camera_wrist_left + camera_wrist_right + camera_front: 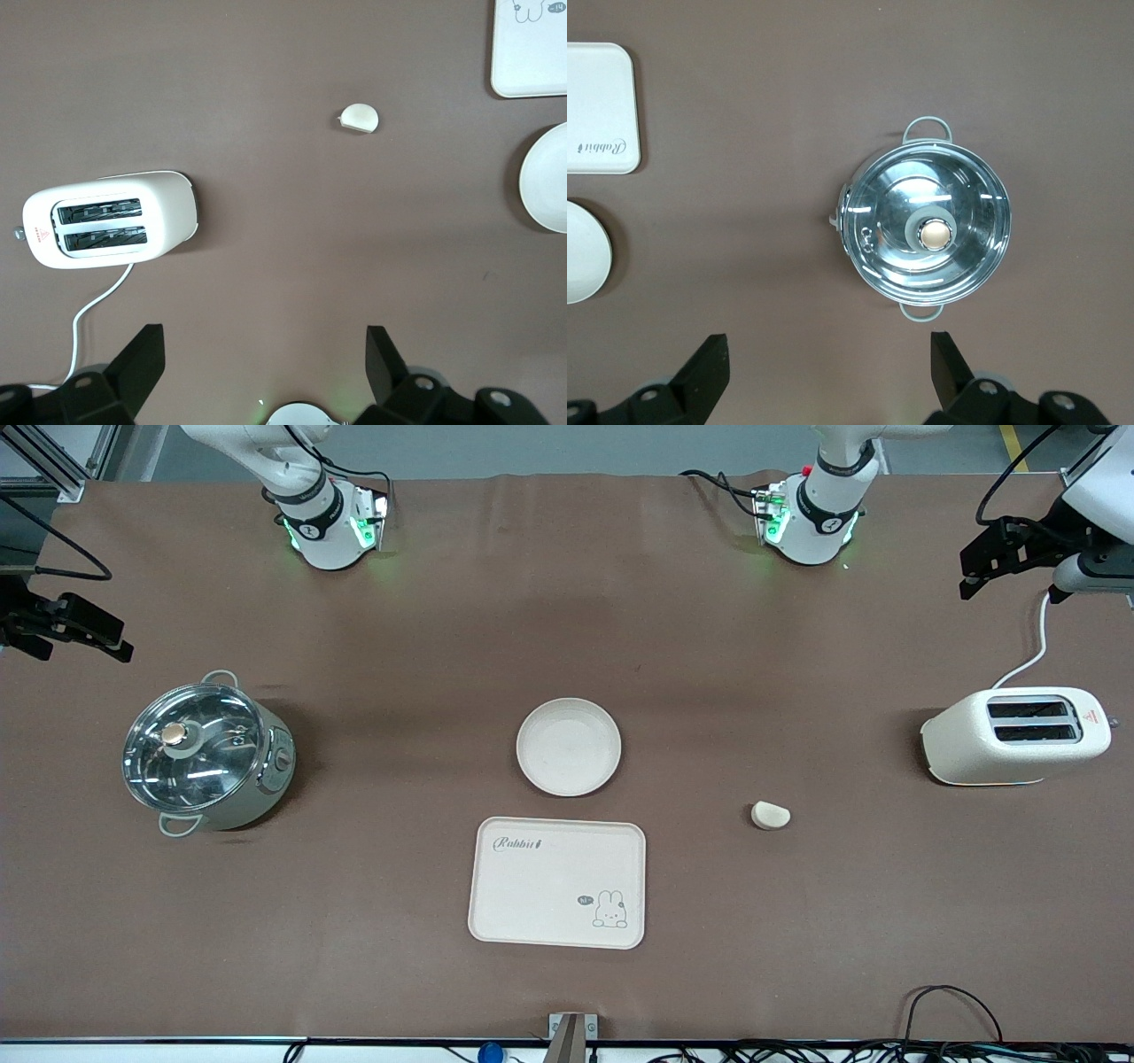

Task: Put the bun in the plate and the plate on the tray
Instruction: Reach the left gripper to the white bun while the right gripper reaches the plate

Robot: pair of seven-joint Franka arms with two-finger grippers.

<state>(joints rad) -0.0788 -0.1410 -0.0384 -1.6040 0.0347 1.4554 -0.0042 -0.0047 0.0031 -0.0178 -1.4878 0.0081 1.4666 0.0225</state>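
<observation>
The small pale cream half-moon bun (771,815) lies on the brown bench (399,646), long axis along the bench's length, toward the left arm's end, well apart from the round cream plate (569,747). The rectangular cream "Rabbit" tray (557,882) lies just nearer the camera than the plate. Left gripper (266,354) and right gripper (830,354) hang released, holding nothing.

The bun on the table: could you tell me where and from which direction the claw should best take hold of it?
Come straight down from above. The bun lies flat and alone on the table, a small half-moon. Close the left claw, now open, across its narrow width: flat edge against one finger, curved back against the other.
</observation>
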